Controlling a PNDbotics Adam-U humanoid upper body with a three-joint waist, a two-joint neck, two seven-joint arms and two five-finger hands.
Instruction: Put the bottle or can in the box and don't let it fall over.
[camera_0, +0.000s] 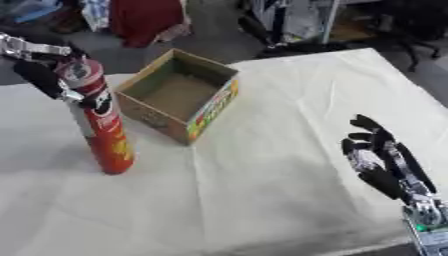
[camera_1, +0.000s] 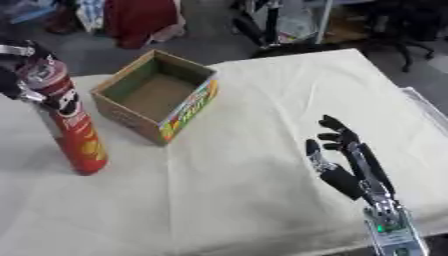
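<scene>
Can (camera_0: 103, 125) | upright on table (camera_0: 289, 100) | left hand (camera_0: 48, 75) gripping its top

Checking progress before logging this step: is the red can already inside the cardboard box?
No, the red can stands on the table left of the open cardboard box, with the left robot hand around its top.
</scene>
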